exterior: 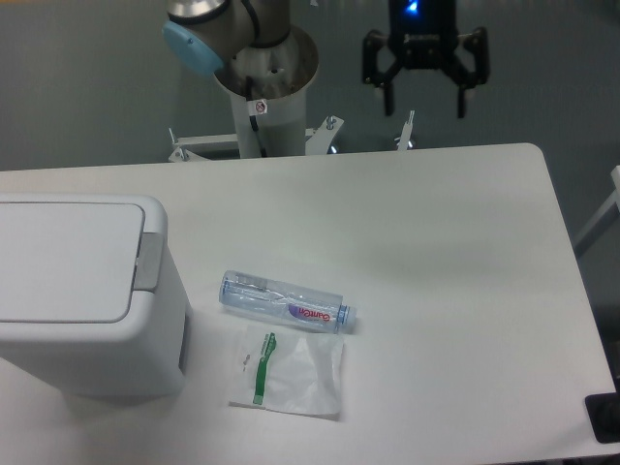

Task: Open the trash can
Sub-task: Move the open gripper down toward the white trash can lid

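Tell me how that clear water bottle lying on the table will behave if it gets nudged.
The water bottle lies on its side and is round, so it would probably roll. It looks clear and empty, so likely light and easily shoved. Its thin plastic may dent under a squeeze.

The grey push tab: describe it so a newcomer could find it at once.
Start at the big white trash can at the table's left edge, the largest thing there. Follow its flat lid to the lid's right side, where the grey push tab sits as a narrow strip. It is the only grey part on the white bin, and lies left of the clear water bottle.
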Available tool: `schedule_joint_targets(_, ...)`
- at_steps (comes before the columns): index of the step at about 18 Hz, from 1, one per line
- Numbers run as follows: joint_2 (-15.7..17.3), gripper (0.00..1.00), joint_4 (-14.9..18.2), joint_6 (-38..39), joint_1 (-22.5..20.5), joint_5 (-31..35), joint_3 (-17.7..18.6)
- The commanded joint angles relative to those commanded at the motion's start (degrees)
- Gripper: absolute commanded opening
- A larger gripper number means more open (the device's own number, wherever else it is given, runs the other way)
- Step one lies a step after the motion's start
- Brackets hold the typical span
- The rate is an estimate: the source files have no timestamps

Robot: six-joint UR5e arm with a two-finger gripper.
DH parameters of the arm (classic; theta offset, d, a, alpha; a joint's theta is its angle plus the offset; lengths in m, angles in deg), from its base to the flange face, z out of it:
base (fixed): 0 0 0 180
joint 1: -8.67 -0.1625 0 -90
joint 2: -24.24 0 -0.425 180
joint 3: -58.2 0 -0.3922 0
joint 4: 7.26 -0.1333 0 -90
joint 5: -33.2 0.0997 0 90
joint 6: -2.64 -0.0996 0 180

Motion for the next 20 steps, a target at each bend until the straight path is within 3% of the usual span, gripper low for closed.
schedule_joint_targets(5, -2.1, 1.00, -2.9, 11.3, 8.5, -1.6, -0.2)
schedule_joint_targets(11, -7.2, 1.00, -11.4, 27.3, 16.4, -2.3, -0.9)
schedule_joint_targets(16, -11.8, 1.00, -12.0, 33.2, 21.2, -2.2, -4.2)
schedule_joint_targets(20, -15.7, 1.00, -12.8, 38.6, 22.9, -2.3, -9.1)
